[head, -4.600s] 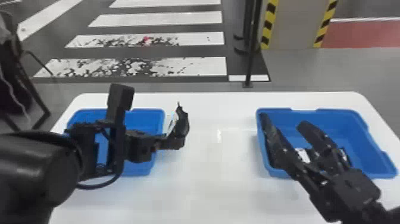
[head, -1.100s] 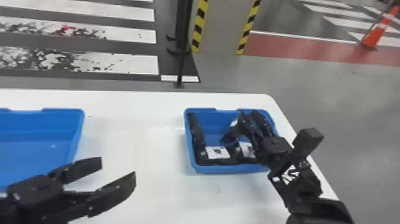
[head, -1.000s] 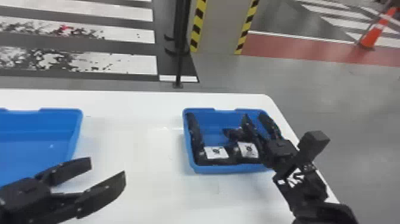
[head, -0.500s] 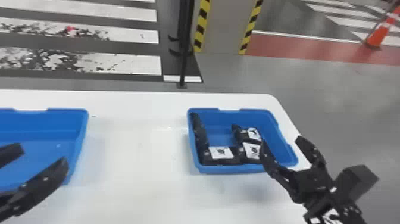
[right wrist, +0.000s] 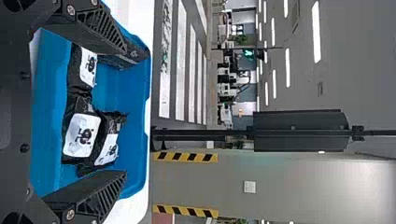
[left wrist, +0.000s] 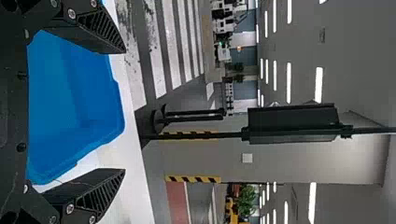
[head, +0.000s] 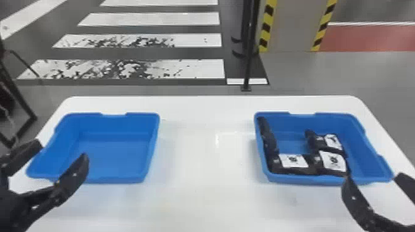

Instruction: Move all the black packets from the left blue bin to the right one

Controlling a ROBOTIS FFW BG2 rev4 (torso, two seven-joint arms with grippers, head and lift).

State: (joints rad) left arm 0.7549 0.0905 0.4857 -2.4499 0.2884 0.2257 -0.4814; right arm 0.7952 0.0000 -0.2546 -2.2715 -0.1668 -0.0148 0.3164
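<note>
Since half a second ago, we see that the right gripper [head: 373,177] is drawn back from the right blue bin [head: 369,159] toward the near side of the worktop [head: 203,197]. The left gripper [head: 61,150] has shifted more to the left, and the head view has turned left, so we have the whole left blue bin [head: 114,154] in it.

The right gripper has its two fingers well apart, one tip just by the near rim of the right blue bin. In the right wrist view we find the same gap. The left gripper [left wrist: 124,111] is also wide apart, at the near left part of the left blue bin; if it touches the rim, we cannot tell.

Inside the right blue bin we count at least four black packets: one long packet [head: 267,135] along the left wall, two with white labels [head: 293,160] [head: 333,161] side by side at the near wall, and one labelled packet [head: 332,142] just behind the right one of these.

Beyond the worktop, we notice a black pole [head: 248,58] standing on the floor, before a grey pillar [head: 293,24] with yellow-black stripes.
</note>
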